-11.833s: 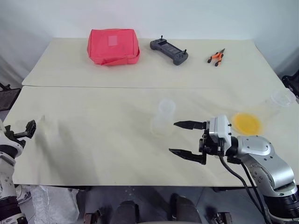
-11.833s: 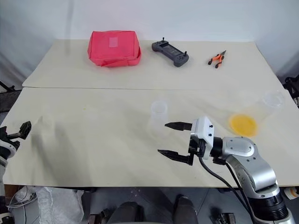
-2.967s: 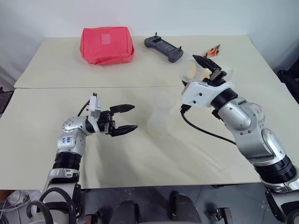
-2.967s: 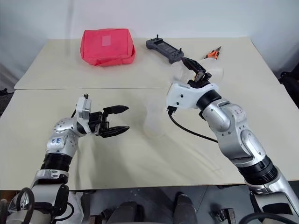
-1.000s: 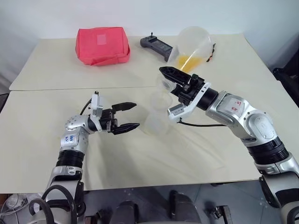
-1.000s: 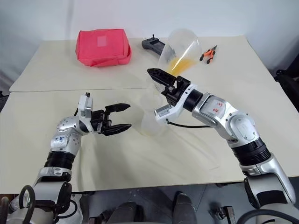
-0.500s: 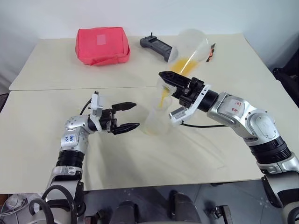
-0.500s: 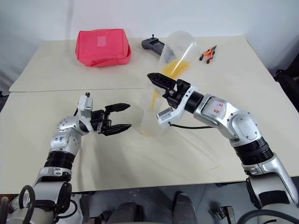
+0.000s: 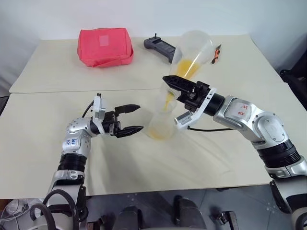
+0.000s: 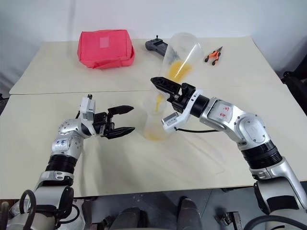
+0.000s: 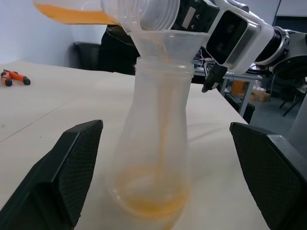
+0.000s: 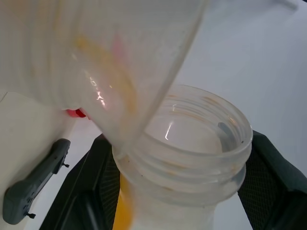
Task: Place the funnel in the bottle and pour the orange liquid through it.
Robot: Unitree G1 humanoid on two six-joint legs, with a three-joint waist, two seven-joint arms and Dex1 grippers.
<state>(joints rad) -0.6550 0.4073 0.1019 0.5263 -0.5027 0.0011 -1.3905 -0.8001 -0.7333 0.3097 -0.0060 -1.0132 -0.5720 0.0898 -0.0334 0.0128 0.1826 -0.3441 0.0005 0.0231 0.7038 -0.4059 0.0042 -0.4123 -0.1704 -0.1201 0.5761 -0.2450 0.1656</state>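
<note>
Since a second back: more liquid in the bottle, and still pouring through the funnel.

Right gripper (image 9: 184,98) clamped on the tall clear tapered cup (image 9: 192,50), tilted so its rim meets the small translucent plastic funnel (image 11: 165,43) seated in the neck of the frosted conical plastic bottle (image 11: 156,143) mid-table; translucent yellow-orange liquid (image 11: 153,203) pooling at the base. Left gripper (image 9: 129,119), fingers wide apart, waiting just beside the bottle, probably ready to steady it.

A small translucent plastic funnel (image 11: 165,44) sits in a frosted conical plastic bottle (image 9: 160,122); behind, a tilted clear tapered cup (image 9: 192,50).
</note>
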